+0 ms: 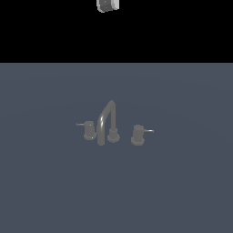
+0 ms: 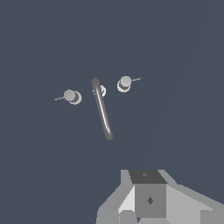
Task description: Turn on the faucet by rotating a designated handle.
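Observation:
The faucet (image 1: 108, 123) is a dull grey set standing on the blue-grey floor, with an arched spout and a stubby knob on each side. The handle (image 1: 138, 135) is the knob on the exterior view's right, and its thin pale rod points right. Seen from above in the wrist view, the handle (image 2: 124, 83) lies beside the spout (image 2: 102, 109). My gripper (image 2: 148, 199) shows only as grey blocks at the picture's edge, far above the faucet and touching nothing. Its fingertips are in view. A grey piece of the arm (image 1: 108, 4) hangs high above the set.
The twin knob (image 1: 89, 130) with a leftward rod stands on the other side of the spout, also seen as the twin knob (image 2: 72, 96) from the wrist. The flat blue-grey floor (image 1: 191, 182) stretches all around the set.

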`<action>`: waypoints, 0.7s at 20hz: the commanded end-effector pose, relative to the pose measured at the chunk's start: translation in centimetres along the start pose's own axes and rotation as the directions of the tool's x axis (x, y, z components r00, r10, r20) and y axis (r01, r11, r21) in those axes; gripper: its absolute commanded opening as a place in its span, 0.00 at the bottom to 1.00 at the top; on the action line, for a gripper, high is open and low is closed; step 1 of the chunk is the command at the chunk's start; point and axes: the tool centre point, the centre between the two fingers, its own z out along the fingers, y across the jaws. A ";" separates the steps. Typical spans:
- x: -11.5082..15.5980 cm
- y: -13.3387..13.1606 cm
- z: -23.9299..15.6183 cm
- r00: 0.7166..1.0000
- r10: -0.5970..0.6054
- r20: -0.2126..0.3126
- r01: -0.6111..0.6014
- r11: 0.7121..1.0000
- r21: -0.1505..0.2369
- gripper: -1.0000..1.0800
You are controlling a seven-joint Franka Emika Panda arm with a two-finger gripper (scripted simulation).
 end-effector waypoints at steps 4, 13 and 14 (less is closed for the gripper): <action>2.2 -0.9 3.6 0.989 0.148 0.005 -0.148 0.989 0.001 0.00; 5.9 -1.6 9.3 0.927 0.376 0.013 -0.376 0.927 0.001 0.00; 6.3 -1.6 9.9 0.917 0.400 0.013 -0.400 0.917 0.001 0.00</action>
